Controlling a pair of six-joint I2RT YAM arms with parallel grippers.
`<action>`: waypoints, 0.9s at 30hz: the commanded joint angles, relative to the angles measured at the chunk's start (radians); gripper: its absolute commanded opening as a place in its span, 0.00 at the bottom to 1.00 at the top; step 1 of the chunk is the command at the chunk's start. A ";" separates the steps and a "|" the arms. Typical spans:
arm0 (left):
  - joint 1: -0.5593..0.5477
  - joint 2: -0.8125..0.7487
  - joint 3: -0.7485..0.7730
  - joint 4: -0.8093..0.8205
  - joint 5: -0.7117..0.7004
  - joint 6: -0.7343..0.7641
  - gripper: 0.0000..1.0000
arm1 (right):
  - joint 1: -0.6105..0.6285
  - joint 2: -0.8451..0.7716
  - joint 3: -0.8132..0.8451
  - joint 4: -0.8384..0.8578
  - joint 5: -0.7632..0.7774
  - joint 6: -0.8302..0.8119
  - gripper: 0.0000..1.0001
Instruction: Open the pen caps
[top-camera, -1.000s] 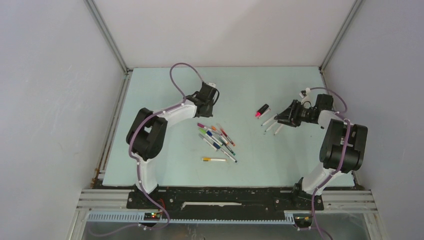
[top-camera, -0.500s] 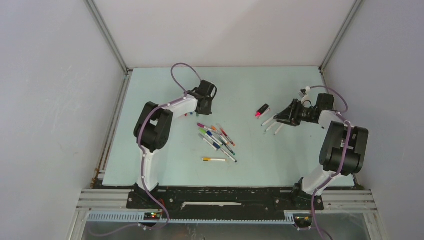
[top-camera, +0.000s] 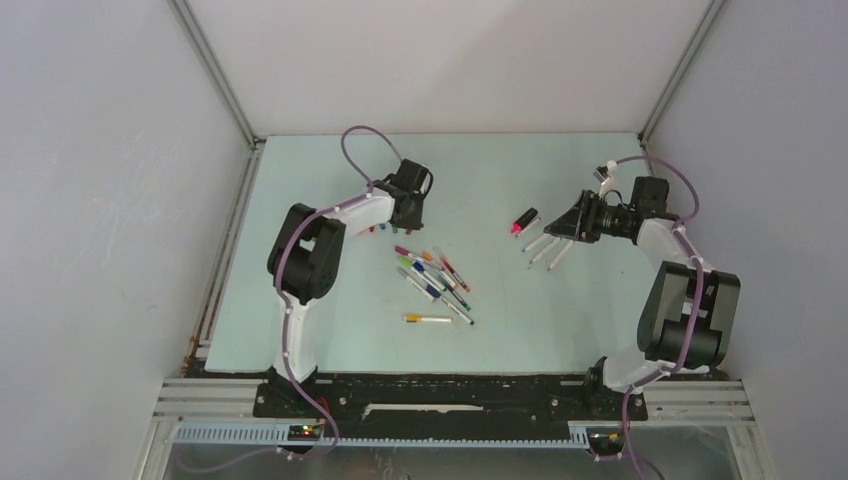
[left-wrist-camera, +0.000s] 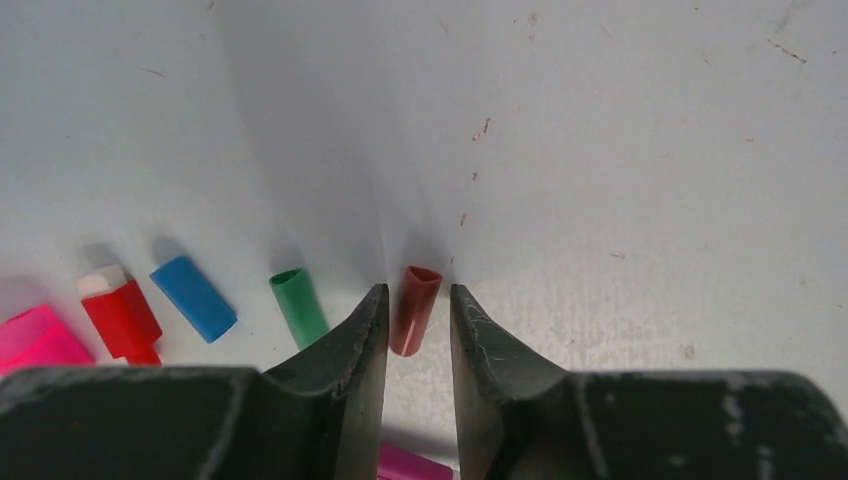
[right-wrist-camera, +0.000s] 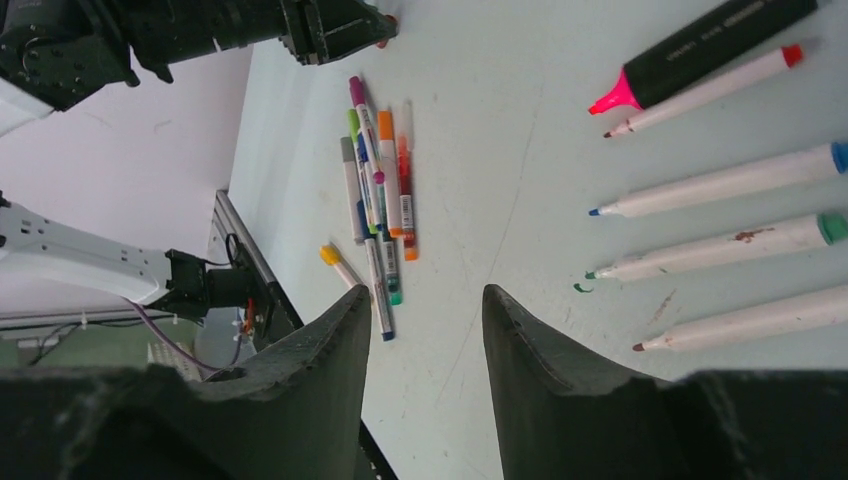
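My left gripper (left-wrist-camera: 417, 290) stands low over the table, jaws a little apart. A brown-red pen cap (left-wrist-camera: 415, 312) lies on the table between its tips, clear of the right finger. Beside it lie a green cap (left-wrist-camera: 298, 306), a blue cap (left-wrist-camera: 193, 297), a red cap (left-wrist-camera: 120, 316) and a fat pink cap (left-wrist-camera: 35, 340). My right gripper (right-wrist-camera: 426, 292) hangs open and empty above the table. Left of it and beneath it lie several uncapped pens (right-wrist-camera: 720, 185) and the black highlighter (right-wrist-camera: 700, 50). A bundle of capped pens (right-wrist-camera: 375, 180) lies mid-table.
A single yellow-capped pen (top-camera: 428, 319) lies near the front of the bundle (top-camera: 435, 278). The left wall rail (top-camera: 225, 250) runs to the left of the left arm. Grey enclosure walls stand on both sides and at the back.
The left arm folded in and its gripper came down toward the row of caps. The right gripper drew back and up from the uncapped pens.
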 joint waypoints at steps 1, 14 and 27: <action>0.008 -0.142 -0.031 0.031 -0.013 0.018 0.31 | 0.022 -0.087 0.053 -0.045 -0.005 -0.086 0.48; 0.009 -0.835 -0.543 0.270 -0.086 0.080 0.41 | 0.087 -0.430 0.005 -0.120 0.034 -0.533 0.51; 0.029 -1.230 -0.802 0.269 0.350 0.074 1.00 | 0.408 -0.409 0.007 -0.433 -0.044 -1.063 0.81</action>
